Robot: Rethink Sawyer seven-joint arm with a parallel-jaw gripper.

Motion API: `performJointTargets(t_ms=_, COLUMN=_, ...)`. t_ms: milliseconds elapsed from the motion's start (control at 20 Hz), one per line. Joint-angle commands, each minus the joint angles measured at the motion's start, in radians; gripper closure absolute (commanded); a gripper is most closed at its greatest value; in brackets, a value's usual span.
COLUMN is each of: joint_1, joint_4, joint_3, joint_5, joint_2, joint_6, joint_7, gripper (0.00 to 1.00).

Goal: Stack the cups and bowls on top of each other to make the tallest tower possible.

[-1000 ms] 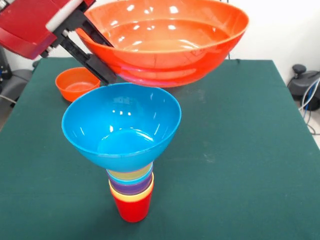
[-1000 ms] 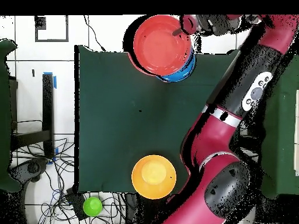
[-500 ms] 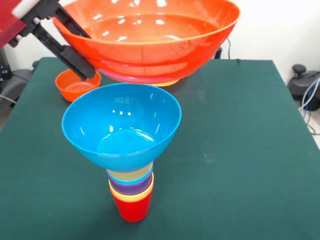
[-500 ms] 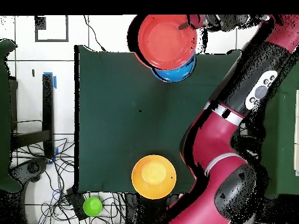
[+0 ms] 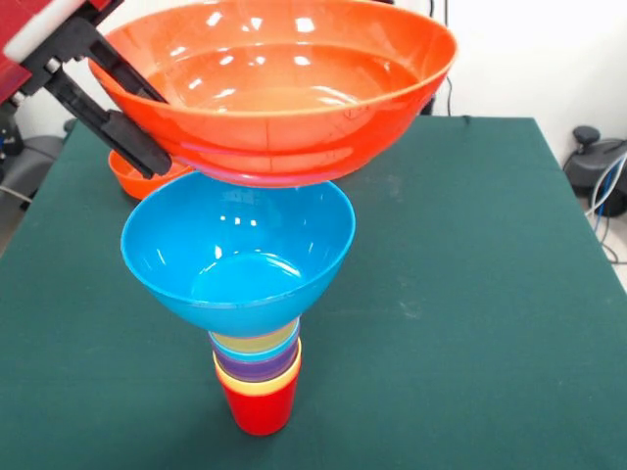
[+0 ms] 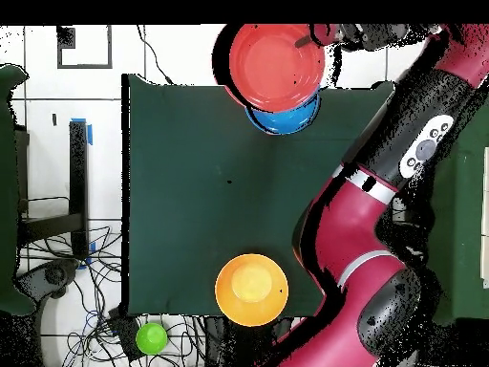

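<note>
The tower stands near the table's front: a red cup (image 5: 259, 408) at the base, then yellow-orange, purple, blue and pale yellow cups nested in it, topped by a large blue bowl (image 5: 238, 253). My gripper (image 5: 147, 127) is shut on the left rim of a wide shallow orange bowl (image 5: 279, 93), one finger inside and one outside. It holds the bowl in the air just above the blue bowl's far rim. In the overhead view the orange bowl (image 6: 279, 67) covers most of the blue bowl (image 6: 287, 120), with the gripper (image 6: 310, 40) at its rim.
A small orange bowl (image 5: 130, 177) sits on the green table (image 5: 470, 294) at the far left, partly hidden behind the gripper and the held bowl; the arm hides it in the overhead view (image 6: 251, 289). A green round thing (image 6: 151, 337) lies off the table among cables.
The gripper has carried the orange bowl toward the tower. The bowl now overlaps the blue bowl's far rim and hides part of the small orange bowl.
</note>
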Motion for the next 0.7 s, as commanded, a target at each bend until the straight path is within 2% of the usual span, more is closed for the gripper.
performJointTargets(t_ms=50, joint_1=0.008, joint_4=-0.096, joint_3=0.001, joint_5=-0.107, joint_2=0.022, joint_6=0.058, joint_7=-0.141, gripper=1.00)
performJointTargets(t_ms=700, joint_1=-0.006, joint_4=-0.081, joint_3=-0.009, joint_5=-0.091, joint_2=0.060, joint_6=0.023, joint_7=-0.193, gripper=1.00)
